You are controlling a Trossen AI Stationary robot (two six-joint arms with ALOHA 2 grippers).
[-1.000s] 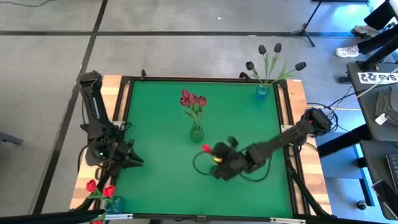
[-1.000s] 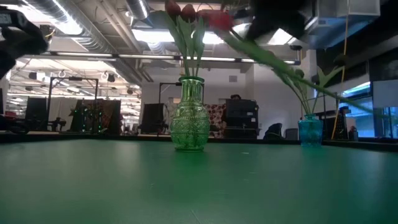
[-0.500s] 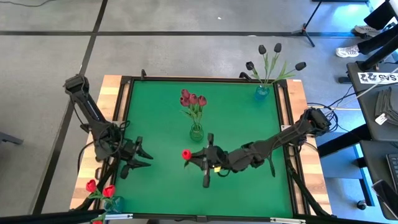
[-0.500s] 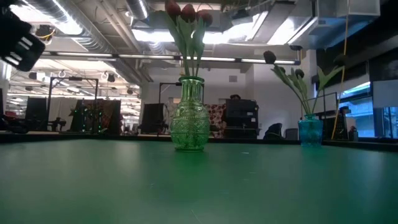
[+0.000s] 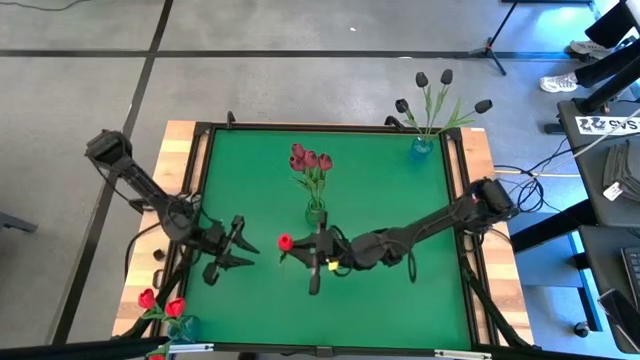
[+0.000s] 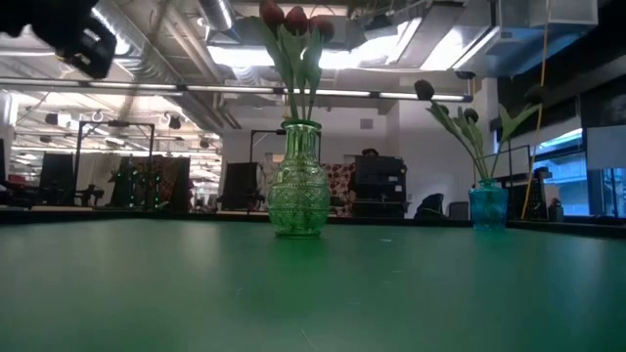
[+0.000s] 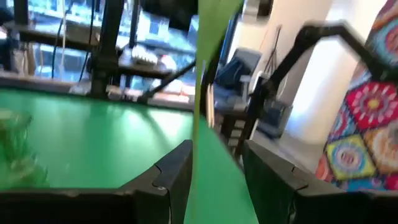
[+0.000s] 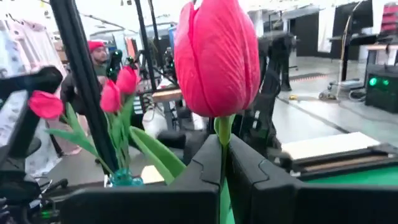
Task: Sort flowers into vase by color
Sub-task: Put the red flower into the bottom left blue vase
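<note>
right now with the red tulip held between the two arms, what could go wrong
The right pincer is shut on the red tulip, gripping the stem just under the head, so a squeeze or tug could bend it there. The left pincer is open and close to the head; if this is a handover, releasing too soon could drop the flower. The green vase stands just behind the right arm, so a swing could tip it.

Both arms are dark, slender and multi-jointed, with black cables looping along their links. The right hand [image 5: 316,262] carries a small yellow marking near its wrist. Each hand has two black, angular, flat-faced fingers [image 8: 205,168].
</note>
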